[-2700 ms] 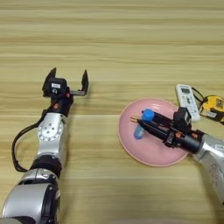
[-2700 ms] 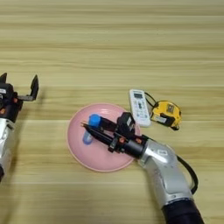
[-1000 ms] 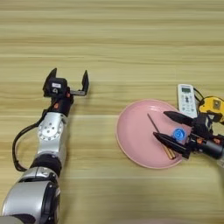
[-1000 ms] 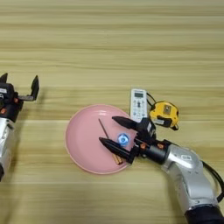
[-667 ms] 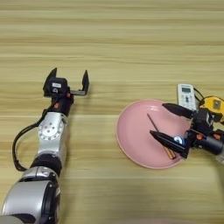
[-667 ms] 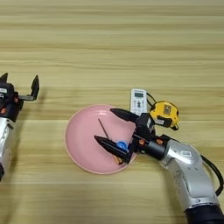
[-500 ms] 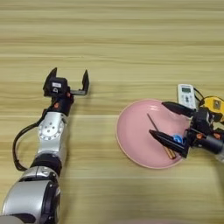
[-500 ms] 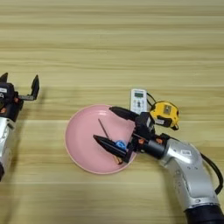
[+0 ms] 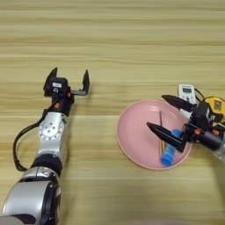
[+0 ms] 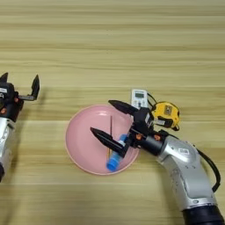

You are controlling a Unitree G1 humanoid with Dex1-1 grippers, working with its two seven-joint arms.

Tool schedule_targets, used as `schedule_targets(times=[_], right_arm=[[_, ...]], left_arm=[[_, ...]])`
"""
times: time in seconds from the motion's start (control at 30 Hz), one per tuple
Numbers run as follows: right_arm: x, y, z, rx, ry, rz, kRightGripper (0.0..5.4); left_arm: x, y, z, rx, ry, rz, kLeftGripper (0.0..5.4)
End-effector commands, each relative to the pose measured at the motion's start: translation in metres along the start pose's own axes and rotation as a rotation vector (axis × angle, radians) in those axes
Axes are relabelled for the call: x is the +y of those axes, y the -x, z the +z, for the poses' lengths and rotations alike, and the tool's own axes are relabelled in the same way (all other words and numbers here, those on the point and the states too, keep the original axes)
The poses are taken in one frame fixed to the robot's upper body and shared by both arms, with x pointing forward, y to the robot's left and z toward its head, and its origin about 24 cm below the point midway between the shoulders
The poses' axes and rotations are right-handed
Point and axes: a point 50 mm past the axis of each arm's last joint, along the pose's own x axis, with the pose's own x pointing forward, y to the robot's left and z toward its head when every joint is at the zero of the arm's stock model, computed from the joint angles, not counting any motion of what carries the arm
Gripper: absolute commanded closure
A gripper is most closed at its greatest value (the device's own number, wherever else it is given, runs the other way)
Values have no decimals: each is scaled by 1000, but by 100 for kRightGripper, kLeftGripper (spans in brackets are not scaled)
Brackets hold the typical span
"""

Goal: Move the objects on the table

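Left eye view: the left gripper point(image 9: 69, 80) is parked above the table point(image 9: 110, 39) way over on the left, fingers spread apart, nothing in them. The right gripper point(image 9: 166, 115) hangs over the pink plate point(image 9: 132, 140) with its two fingers wide apart and empty. The blue glue stick point(image 9: 169, 150) lies in the plate's right part, just beside the lower finger, and the thin screwdriver point(image 9: 160, 132) lies next to it, also in the plate.

Right eye view: same deal. The white remote point(image 10: 139, 98) and yellow tape measure point(image 10: 166, 115) sit just beyond the plate's far right rim, close together. Glue stick is tilted, its cap toward the near rim.
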Motion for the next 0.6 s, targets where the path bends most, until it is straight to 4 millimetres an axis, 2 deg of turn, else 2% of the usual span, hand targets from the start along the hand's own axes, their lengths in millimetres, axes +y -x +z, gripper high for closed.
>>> schedule_targets(times=[0.03,0.3,0.6], right_arm=[[-12,-2,8,-24,31,-89,1],[-68,4,19,-21,139,-554,1],[-79,-2,14,68,107,-735,1]], left_arm=[[-2,-1,0,0,-5,-10,0],[-1,-1,0,2,-5,-9,0],[-2,-2,0,3,-4,-9,0]])
